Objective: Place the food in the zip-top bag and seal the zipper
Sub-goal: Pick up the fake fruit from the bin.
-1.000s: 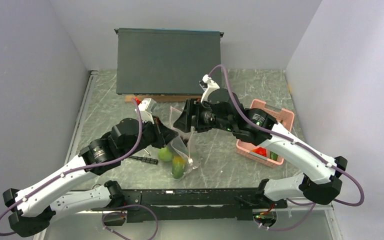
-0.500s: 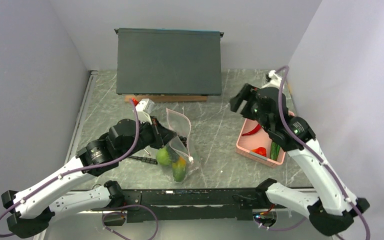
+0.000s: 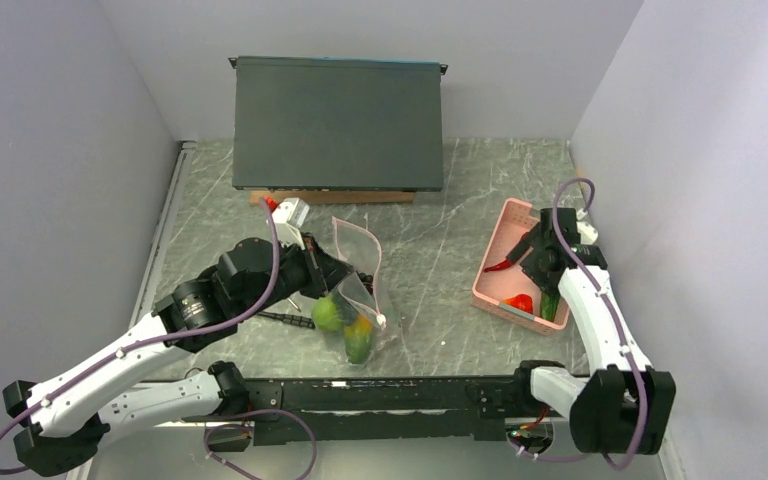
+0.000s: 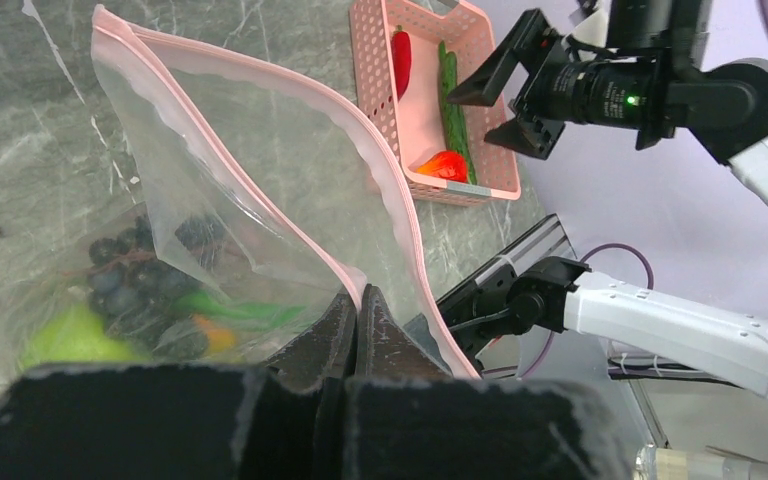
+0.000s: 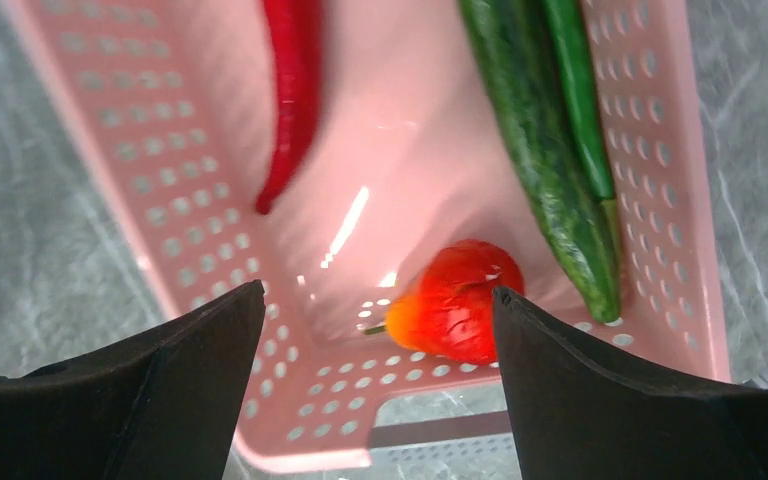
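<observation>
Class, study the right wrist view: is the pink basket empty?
No, the pink basket holds a red chili, a cucumber and a round red-orange piece.

Lab robot cell: bare grey walls (image 3: pixel 60 120), marbled tabletop (image 3: pixel 430 290)

right gripper (image 5: pixel 378 290) jaws wide over basket (image 5: pixel 100 130) | chili (image 5: pixel 290 100) left | cucumber (image 5: pixel 540 150) right | red-orange piece (image 5: pixel 455 315) low centre

A pink basket (image 3: pixel 513 215) sits at the marble table's (image 3: pixel 430 250) right, a dark box (image 3: pixel 338 122) at its back.
</observation>
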`<act>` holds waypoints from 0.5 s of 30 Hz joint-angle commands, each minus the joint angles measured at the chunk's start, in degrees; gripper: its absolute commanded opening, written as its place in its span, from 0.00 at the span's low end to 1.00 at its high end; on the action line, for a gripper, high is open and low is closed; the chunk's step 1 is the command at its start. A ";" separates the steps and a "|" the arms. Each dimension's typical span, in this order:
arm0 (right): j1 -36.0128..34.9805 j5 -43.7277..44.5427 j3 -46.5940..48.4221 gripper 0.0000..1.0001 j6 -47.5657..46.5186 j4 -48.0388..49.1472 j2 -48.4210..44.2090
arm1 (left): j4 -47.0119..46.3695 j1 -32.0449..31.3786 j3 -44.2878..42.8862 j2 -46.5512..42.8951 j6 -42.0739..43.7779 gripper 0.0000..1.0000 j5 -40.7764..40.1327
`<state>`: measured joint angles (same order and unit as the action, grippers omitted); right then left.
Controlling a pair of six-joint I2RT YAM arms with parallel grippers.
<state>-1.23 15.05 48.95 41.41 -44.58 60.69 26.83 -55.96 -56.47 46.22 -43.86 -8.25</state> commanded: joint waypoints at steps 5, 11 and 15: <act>8.34 -11.04 -4.10 0.88 0.03 0.81 3.50 | -4.09 -0.25 0.14 -0.02 2.39 0.00 1.28; 8.41 -12.03 -6.45 0.90 0.55 -1.22 5.26 | -4.88 -0.21 1.07 -0.71 2.62 0.00 1.17; 8.29 -12.48 -8.36 0.90 0.58 1.32 7.27 | -5.22 -0.26 1.41 -1.39 2.75 0.00 1.07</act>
<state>6.94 3.99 42.15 41.58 -44.97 66.37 24.93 -55.96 -55.07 46.04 -42.44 -7.38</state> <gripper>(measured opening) 0.903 0.012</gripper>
